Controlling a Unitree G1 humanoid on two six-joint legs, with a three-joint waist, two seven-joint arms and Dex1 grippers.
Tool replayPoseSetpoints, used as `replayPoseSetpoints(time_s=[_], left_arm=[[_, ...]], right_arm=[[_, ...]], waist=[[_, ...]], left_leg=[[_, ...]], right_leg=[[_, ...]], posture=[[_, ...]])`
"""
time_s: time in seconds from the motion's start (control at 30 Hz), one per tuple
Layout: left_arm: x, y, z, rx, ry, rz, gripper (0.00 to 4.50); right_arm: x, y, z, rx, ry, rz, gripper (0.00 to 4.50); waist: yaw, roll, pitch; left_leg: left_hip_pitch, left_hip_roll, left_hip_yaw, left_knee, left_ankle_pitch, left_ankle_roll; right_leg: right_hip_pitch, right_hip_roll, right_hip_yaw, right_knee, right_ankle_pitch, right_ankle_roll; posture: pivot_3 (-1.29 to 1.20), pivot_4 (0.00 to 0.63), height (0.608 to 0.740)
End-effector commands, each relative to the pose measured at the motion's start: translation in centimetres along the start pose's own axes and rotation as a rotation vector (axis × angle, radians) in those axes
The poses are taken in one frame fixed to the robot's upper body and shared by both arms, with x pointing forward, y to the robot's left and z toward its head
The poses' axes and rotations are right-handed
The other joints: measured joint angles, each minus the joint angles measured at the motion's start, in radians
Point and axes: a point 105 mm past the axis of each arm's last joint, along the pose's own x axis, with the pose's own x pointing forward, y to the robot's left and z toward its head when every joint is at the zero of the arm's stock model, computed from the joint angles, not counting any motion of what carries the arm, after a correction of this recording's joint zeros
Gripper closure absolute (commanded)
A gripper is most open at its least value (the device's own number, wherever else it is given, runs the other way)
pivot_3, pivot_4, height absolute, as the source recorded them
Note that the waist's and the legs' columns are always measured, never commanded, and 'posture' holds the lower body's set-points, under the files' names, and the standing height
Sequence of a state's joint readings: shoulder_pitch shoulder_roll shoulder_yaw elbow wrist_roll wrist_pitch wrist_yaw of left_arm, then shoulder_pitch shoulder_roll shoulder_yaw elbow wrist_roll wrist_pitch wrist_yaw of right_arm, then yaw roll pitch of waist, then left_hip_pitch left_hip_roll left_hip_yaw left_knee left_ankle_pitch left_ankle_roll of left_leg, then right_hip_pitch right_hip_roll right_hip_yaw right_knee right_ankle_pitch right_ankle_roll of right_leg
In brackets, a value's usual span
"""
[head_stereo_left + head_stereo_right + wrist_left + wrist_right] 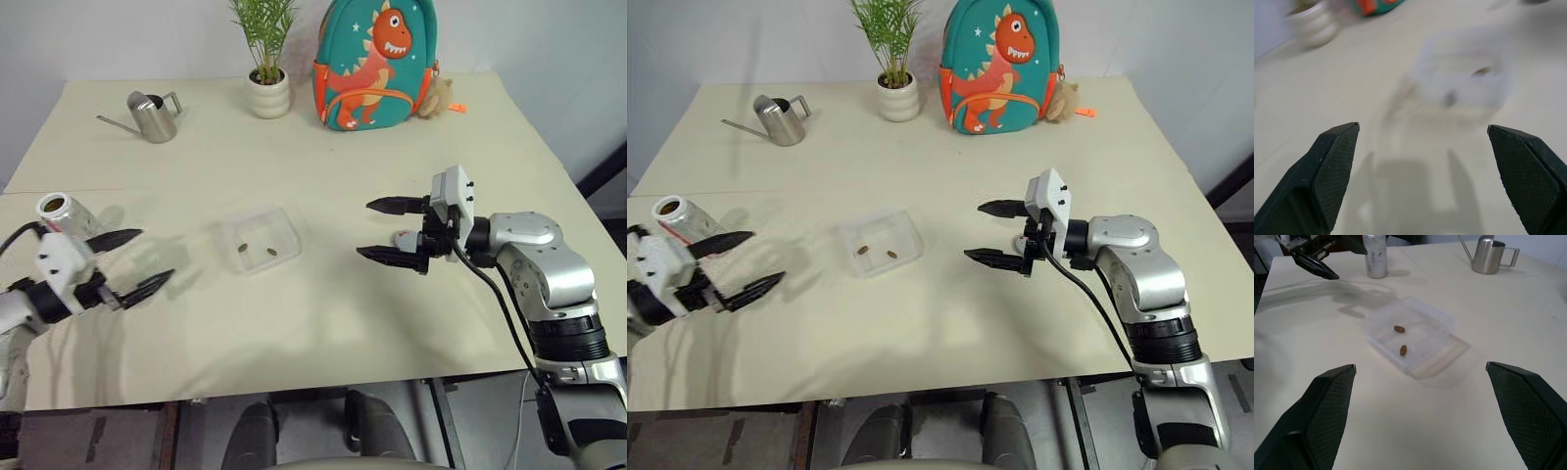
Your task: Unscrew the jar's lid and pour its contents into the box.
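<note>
Clear square box (261, 241), rounded corners, mid-table, two small brown bits (1399, 328) inside. Greyish jar (65, 215) stands lidless near the table's left edge. Lid (404, 236) lies behind the right gripper (387, 231). Left gripper (132, 262) and right both spread, empty. Smooth cream table (323, 313); open surface around the box.

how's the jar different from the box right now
The jar is a tall narrow cylinder standing upright near the left gripper; the box is shallow, square and wide, mid-table between both grippers. The jar looks greyish and its mouth is open with no lid on; the box is see-through. The box holds two small brown bits; what remains in the jar can't be told. Both are open-topped and rest on the table.
</note>
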State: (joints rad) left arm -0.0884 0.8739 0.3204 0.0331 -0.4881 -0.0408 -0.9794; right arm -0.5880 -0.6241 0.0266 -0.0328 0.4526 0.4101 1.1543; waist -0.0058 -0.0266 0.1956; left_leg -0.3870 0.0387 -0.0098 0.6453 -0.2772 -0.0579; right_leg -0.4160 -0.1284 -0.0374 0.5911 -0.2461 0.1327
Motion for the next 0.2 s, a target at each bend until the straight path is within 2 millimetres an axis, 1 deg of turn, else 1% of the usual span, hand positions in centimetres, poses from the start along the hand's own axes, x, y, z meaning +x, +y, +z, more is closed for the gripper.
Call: replayPoseSetpoints(time_s=[0.03, 0.2], left_arm=[[1.0, 0.0, 1.1, 0.028, -0.026, -0.058, 0.02], [1.7, 1.1, 1.7, 0.054, -0.046, -0.067, 0.02]], right_arm=[[-0.6, -0.3, 0.8, -0.05, -0.018, -0.011, 0.0], [-0.8, -0.2, 0.7, -0.057, -0.022, -0.018, 0.0]], waist=[[-0.002, 0.0, 0.0], [0.0, 0.0, 0.0]], left_leg=[[0.0, 0.0, 0.0, 0.0, 0.0, 0.0], [0.0, 0.001, 0.0, 0.0, 0.0, 0.0]], right_leg=[[0.0, 0.0, 0.0, 0.0, 0.0, 0.0], [0.0, 0.001, 0.0, 0.0, 0.0, 0.0]], posture=[[0.0, 0.15, 0.74], [0.0, 0.15, 0.74]])
